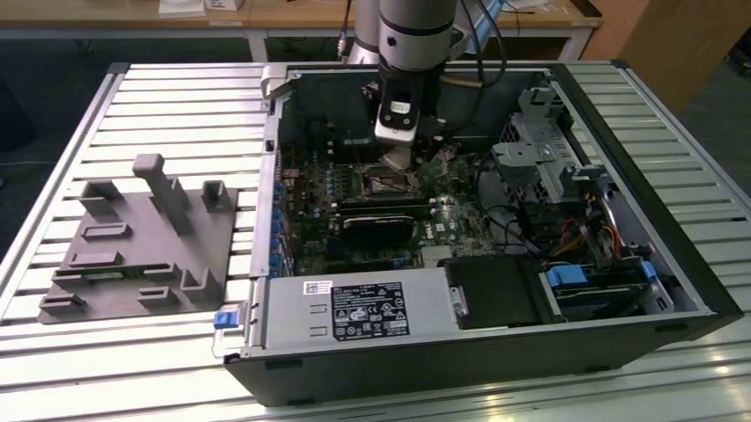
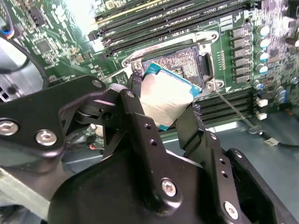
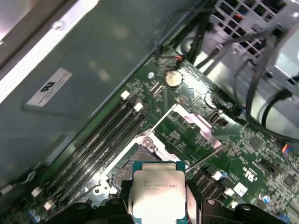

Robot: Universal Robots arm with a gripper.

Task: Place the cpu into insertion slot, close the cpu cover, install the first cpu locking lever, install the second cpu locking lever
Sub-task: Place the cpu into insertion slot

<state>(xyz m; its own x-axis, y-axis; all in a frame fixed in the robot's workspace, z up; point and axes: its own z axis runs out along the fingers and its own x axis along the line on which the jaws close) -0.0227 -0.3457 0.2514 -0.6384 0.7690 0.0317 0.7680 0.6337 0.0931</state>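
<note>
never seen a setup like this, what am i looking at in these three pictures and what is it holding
One grey robot arm reaches into an open black desktop computer case lying on a grey slatted metal table. The exterior view comes from a camera off the arm; both wrist views come from cameras riding on it, looking past its black gripper. The gripper is shut on the cpu, a small flat square chip with a pale metal face, held over the insertion slot, a dark square socket with a silvery rim on the green circuit board, not yet seated. A grey plastic block lies beside the case, on the exterior view's left.
</note>
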